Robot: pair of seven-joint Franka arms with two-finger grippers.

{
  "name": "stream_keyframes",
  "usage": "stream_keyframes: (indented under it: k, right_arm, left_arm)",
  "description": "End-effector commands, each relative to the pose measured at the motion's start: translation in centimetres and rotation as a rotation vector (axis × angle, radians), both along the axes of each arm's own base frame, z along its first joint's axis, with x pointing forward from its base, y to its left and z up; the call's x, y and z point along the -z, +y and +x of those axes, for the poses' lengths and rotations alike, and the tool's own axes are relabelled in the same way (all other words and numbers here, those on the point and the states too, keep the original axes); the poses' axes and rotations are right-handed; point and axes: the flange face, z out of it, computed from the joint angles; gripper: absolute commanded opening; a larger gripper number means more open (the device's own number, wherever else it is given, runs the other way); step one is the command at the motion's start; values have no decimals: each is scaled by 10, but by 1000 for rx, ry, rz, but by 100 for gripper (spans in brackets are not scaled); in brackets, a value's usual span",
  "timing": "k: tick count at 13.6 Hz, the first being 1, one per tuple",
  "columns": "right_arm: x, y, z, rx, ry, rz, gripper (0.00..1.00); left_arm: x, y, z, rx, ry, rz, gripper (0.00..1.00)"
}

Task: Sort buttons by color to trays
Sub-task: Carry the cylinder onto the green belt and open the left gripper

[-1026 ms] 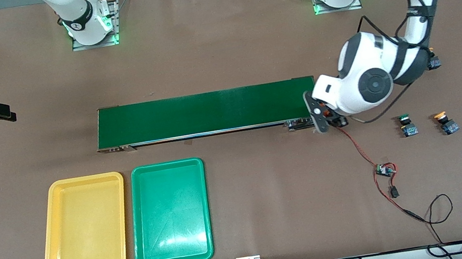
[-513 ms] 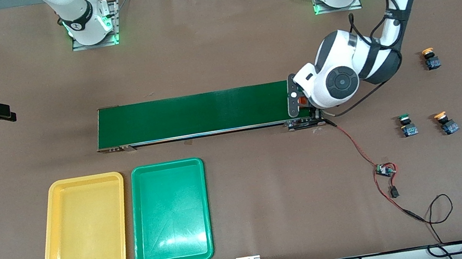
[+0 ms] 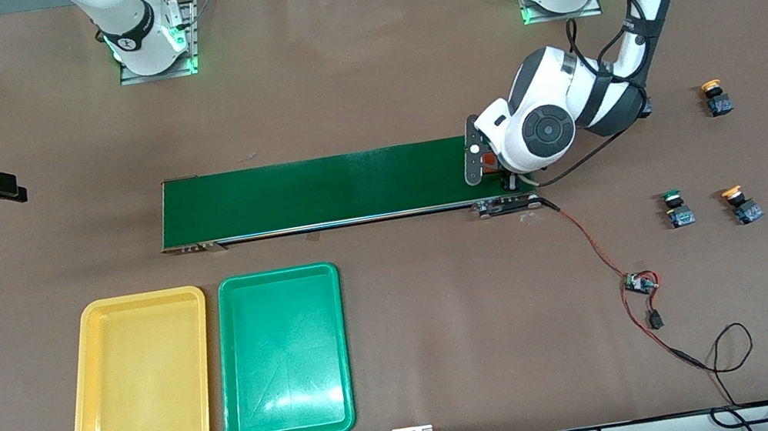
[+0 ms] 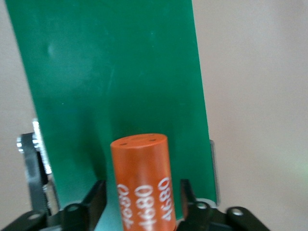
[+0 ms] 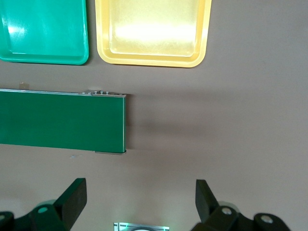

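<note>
Green conveyor belt point(image 3: 318, 191) is stretching across the middle of the table, and we are watching the left gripper point(image 4: 143, 190) hanging over its end toward the left arm's side. Its fingers point(image 4: 97, 195) are standing apart, and we are seeing a thin gap on each side of an orange cylinder point(image 4: 140, 159) with white print that is lying on its side between them over the belt.

We are finding the right gripper point(image 5: 139, 197) waiting over bare table at the right arm's end, its fingers spread wide with nothing between them.

We are counting four buttons, one mostly hidden by the left arm, lying on the table toward the left arm's end, well apart from the trays. One yellow-orange button point(image 3: 715, 97) is sitting farther from the front camera. A green button point(image 3: 677, 207) and a second yellow-orange button point(image 3: 741, 204) are sitting near each other, closer to that camera.

We are seeing the yellow tray point(image 3: 133, 299) and the green tray point(image 3: 277, 274) lying just beside each other, nearer to the front camera than the belt. The yellow one is lying closer to the right arm's end.
</note>
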Motion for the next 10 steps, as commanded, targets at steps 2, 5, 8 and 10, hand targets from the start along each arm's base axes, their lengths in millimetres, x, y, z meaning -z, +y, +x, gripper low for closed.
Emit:
stream_keyframes:
  k: [2, 5, 8, 10]
  right_arm:
    - [-1, 0, -3, 6, -3, 14, 100]
    - [-1, 0, -3, 4, -2, 15, 100]
    - [-1, 0, -3, 6, -2, 14, 100]
    - [-1, 2, -3, 2, -2, 14, 100]
  left_arm:
    - [-61, 57, 31, -83, -104, -30, 100]
    - [-85, 130, 71, -248, -186, -74, 100]
    - [-83, 199, 86, -412, -203, -20, 100]
    - [-73, 242, 89, -686, -189, 74, 100]
